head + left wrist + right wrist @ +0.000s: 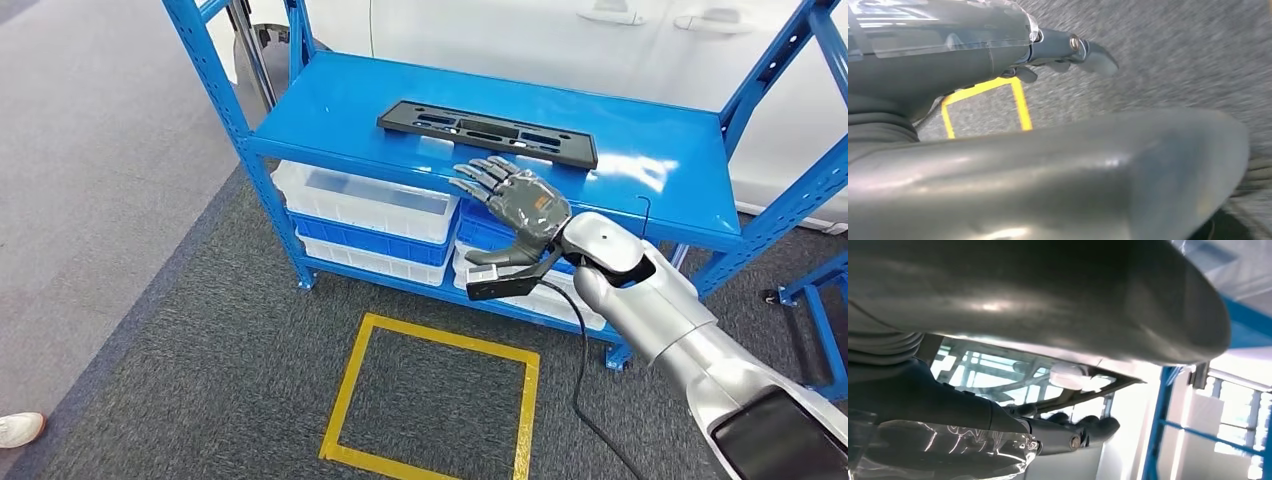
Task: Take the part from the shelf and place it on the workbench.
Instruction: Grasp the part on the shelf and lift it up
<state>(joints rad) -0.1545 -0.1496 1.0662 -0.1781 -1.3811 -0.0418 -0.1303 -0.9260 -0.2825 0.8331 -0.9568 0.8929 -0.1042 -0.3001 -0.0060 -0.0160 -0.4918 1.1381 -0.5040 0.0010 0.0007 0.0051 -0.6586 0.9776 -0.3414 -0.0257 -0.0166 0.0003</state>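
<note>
Head view: the part [487, 132] is seen lying flat on the top board of the blue shelf [330, 105]. It is a long, thin black plate with slots cut in it. Its long axis runs left to right across the board, w/ the right end a bit nearer the robot. The right hand [512, 200] is held up just in front of the shelf's front edge, fingers spread apart, nothing held. The part lies just beyond and a little above the fingertips, not touched yet. The fingers point toward the part's left end. So the right hand is judged the nearer one by far, and a short reach forward is judged to be what's needed, w/ the grip taken across the thin side, not along the long one. White bins [365, 200] are stacked on the lower boards. A yellow square [432, 400] is taped on the grey carpet.

Left wrist view: the left hand [1068, 50] is seen over the carpet, near the yellow square, well apart from the shelf. Nothing is seen in it. Its fingers look partly curled, but the hand is open.

Right wrist view: the right hand's thumb and dark fingers are seen from close behind, w/ blue shelf posts beyond. A gap is seen between thumb and fingers, and nothing is held in it. The part can't be made out for sure here; the light is too bright.
</note>
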